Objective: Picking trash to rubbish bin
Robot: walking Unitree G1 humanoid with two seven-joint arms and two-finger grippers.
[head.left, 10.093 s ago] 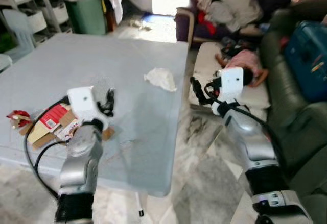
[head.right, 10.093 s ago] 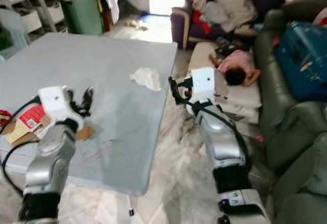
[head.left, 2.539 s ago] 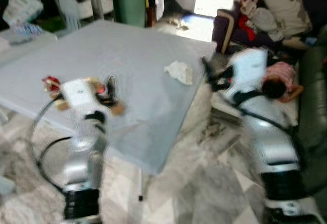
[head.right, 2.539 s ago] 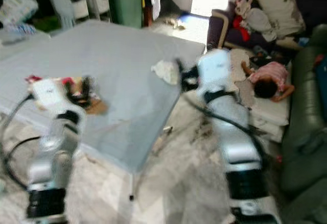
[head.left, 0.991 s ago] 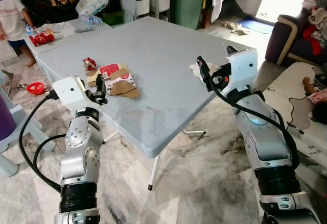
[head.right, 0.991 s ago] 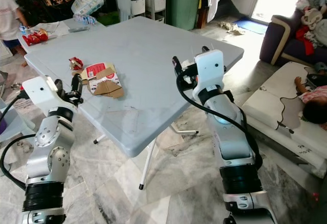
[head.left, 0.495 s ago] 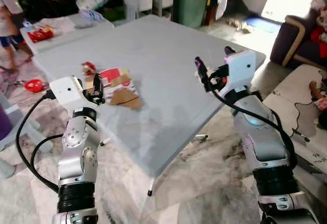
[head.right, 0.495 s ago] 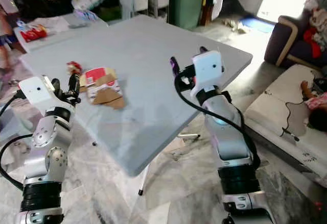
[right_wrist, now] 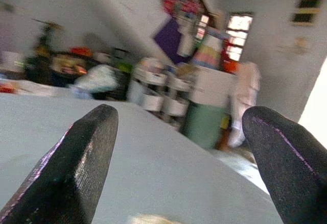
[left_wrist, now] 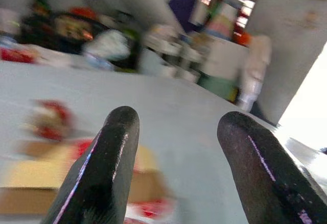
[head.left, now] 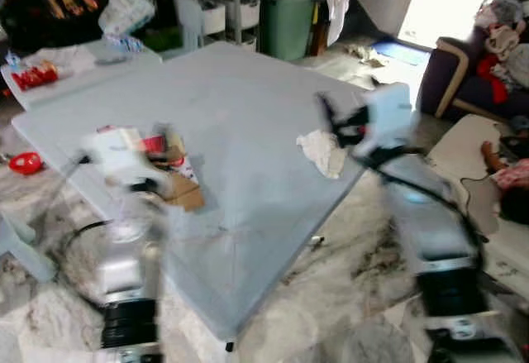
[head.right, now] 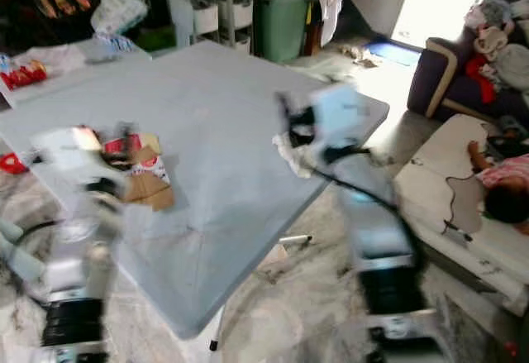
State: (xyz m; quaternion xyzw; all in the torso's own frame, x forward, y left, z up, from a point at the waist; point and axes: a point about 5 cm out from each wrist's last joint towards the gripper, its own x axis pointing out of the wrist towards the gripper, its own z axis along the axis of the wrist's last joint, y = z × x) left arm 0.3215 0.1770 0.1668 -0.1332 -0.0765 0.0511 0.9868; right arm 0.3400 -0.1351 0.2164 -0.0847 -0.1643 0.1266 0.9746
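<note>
My left gripper [left_wrist: 173, 147] is open, empty, by the tabletop's [head.left: 240, 115] near edge, facing the cardboard [head.left: 169, 183]. My right gripper [right_wrist: 173, 157] is open too, hovering over the tabletop beside the tissue [head.left: 322, 150] at its corner. A green bin [head.right: 281, 16] stands beyond.

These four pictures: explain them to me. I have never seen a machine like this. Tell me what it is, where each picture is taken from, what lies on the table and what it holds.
It is a walking humanoid robot with two silver arms, blurred here by motion. The two wide pictures come from cameras in its head, looking down at a grey table. The two close pictures come from wrist cameras, each looking along a gripper's two black fingers. On the table lie a crumpled white tissue near the right gripper, and flattened cardboard packaging by the left gripper. Both grippers are open and hold nothing.
</note>
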